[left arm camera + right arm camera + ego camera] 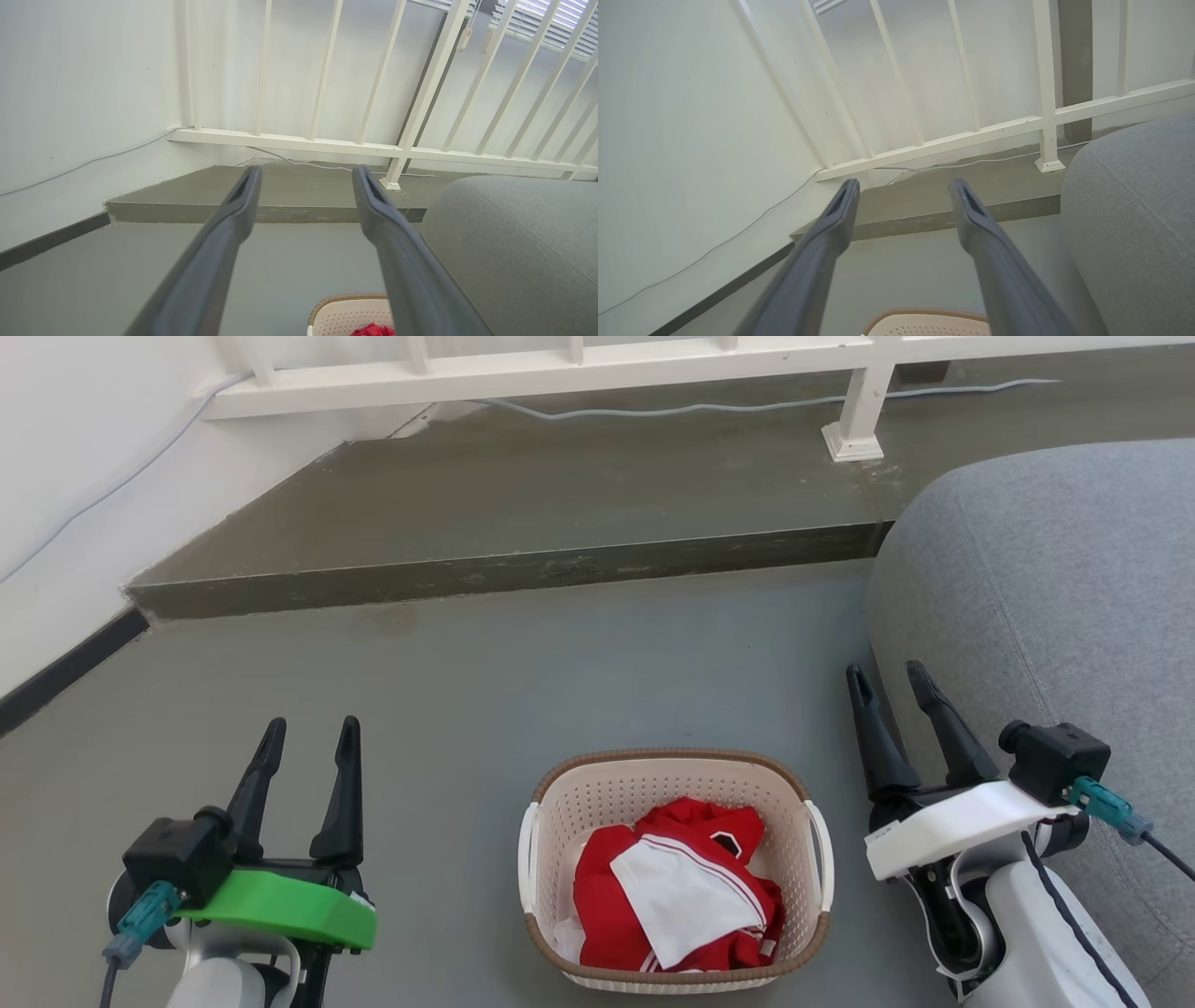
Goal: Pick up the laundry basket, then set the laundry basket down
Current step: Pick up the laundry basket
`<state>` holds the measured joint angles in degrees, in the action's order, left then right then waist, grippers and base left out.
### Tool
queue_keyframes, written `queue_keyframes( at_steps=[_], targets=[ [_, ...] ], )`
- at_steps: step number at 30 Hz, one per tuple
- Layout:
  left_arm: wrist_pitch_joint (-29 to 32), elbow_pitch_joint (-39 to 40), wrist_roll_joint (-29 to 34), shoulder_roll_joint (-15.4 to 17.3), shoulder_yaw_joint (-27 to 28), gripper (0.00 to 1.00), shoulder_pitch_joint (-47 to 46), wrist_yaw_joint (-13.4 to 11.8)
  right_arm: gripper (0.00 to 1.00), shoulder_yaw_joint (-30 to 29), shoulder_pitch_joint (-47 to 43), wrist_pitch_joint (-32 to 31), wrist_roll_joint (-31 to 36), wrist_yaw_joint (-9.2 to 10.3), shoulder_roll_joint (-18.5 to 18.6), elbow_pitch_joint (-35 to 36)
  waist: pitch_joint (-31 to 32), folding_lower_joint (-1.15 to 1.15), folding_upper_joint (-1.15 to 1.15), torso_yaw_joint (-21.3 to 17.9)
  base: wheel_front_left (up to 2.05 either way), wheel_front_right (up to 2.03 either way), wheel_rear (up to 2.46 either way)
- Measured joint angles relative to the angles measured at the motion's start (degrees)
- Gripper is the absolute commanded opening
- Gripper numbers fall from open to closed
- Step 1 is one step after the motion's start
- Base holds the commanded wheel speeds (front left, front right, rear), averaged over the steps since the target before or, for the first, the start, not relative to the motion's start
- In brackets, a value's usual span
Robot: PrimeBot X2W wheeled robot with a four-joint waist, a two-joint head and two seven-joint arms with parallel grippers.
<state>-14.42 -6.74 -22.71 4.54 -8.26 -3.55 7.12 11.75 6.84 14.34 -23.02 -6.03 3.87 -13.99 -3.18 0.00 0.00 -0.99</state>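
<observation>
The laundry basket [569, 803], cream perforated plastic with a brown woven-look rim and two white side handles, stands on the grey floor at the bottom centre of the head view. Red and white clothes [677, 887] lie inside it. My left gripper [313, 733] is open, well to the basket's left, with nothing between its fingers. My right gripper [887, 677] is open too, to the basket's right and close to the sofa. A corner of the basket [345, 310] shows low in the left wrist view, and its rim [924, 322] at the bottom of the right wrist view.
A grey sofa [1046, 607] fills the right side, right beside my right arm. A raised concrete step [523, 504] runs across behind, with a white railing [859, 411] and a cable on it. A white wall [56, 476] stands at the left.
</observation>
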Motion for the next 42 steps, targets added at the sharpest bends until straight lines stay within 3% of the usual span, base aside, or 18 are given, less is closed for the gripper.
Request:
queue_keyframes(
  at_steps=[42],
  targets=[
    [0.00,0.21,-0.01,-0.46,0.57,1.00,-0.02,0.01,1.00,-1.67,0.01,0.00,1.37,-0.53,-0.65,-0.53,-2.48,0.00,0.00,-0.61,0.00,0.00,0.00]
  ],
)
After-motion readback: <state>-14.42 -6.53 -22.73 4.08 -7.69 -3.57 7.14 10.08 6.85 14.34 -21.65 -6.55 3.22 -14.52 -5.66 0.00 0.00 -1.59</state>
